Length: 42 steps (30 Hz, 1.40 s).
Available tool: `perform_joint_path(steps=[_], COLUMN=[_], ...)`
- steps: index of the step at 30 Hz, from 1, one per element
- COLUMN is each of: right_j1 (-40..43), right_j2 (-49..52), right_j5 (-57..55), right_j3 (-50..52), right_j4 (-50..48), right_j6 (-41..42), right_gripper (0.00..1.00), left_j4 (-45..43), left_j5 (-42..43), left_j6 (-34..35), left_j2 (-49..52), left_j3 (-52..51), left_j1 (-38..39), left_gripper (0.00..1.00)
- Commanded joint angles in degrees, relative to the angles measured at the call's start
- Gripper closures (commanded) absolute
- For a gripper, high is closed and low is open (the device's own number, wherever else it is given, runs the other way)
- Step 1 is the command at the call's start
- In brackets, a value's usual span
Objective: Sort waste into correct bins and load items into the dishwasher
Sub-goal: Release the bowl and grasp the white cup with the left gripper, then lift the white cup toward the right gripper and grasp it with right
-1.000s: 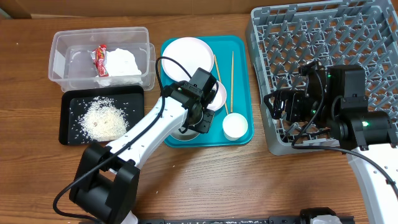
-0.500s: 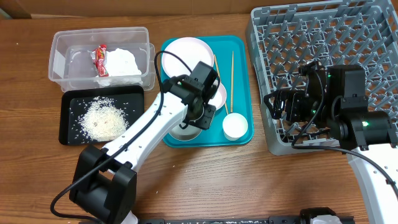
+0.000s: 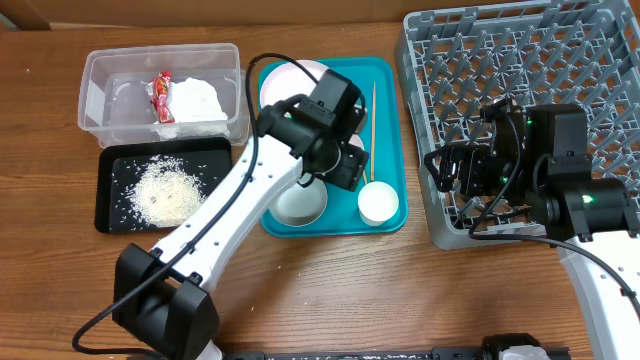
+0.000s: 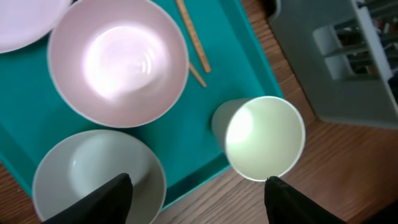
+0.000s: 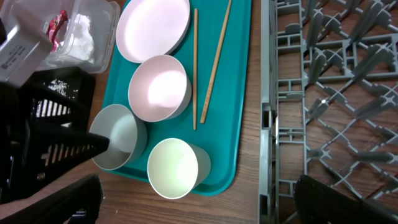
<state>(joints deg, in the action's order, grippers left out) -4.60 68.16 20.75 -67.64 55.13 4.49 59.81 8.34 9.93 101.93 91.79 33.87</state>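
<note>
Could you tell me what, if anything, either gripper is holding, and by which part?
Nothing is held: the left gripper and the right gripper are both open and empty.

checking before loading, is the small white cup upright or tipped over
Upright. The white cup stands on the teal tray with its round mouth facing up; both wrist views look straight into its empty inside.

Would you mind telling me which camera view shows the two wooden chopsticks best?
The right wrist view: both chopsticks lie uncovered, full length, on the teal tray. Overhead, the left arm hides most of one. The left wrist view shows only short end pieces.
</note>
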Motion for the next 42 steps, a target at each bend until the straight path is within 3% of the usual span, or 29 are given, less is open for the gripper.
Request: perform_joint_path(steps=[1,7,12,22,27,30,33,35,42], right_j1=[-0.17,-0.17,-0.17,-0.17,-0.17,-0.17,-0.17,-0.17,-0.17], right_j2=[0.13,0.13,0.13,0.13,0.13,0.13,0.13,0.57,5.05], right_j5=[0.35,0.35,0.35,0.35,0.35,0.39,0.42,1.84,12.90], right_j3=[-1.01,-1.01,-1.01,-1.01,-1.01,-1.01,-1.01,-1.01,-1.01], right_j4=[-0.35,-0.33,0.11,0.28,0.26,0.33,0.28,-0.15,-1.68], right_j6=[0.24,0.24,0.24,0.24,0.24,0.26,1.64,4.85,4.04], right_gripper=[0.00,0.00,0.00,0.00,0.00,0.00,0.00,0.00,0.00], left_j4=[-0.70,-0.74,-0.72,-1.03,-1.68,0.02,4.02,6.95,13.57], left_j5=[1.81,2.19,2.12,1.84,2.25,3.91,9.90,18.21,49.92], left_j6=[-1.62,-3.30,-3.52,0.52,2.23,2.97,2.67,0.15,-14.67], left_j2=[1.03,6.14,9.68,14.99,14.97,14.95,14.95,14.93,14.80], left_j3=[1.38,1.38,1.38,1.38,1.40,2.36,5.68,8.37,12.02], left_j1=[2.10,5.33,5.81,5.31,5.27,3.76,0.63,-2.36,-13.75], left_gripper=[0.28,0.20,0.21,0.59,0.96,0.96,0.96,0.96,0.96])
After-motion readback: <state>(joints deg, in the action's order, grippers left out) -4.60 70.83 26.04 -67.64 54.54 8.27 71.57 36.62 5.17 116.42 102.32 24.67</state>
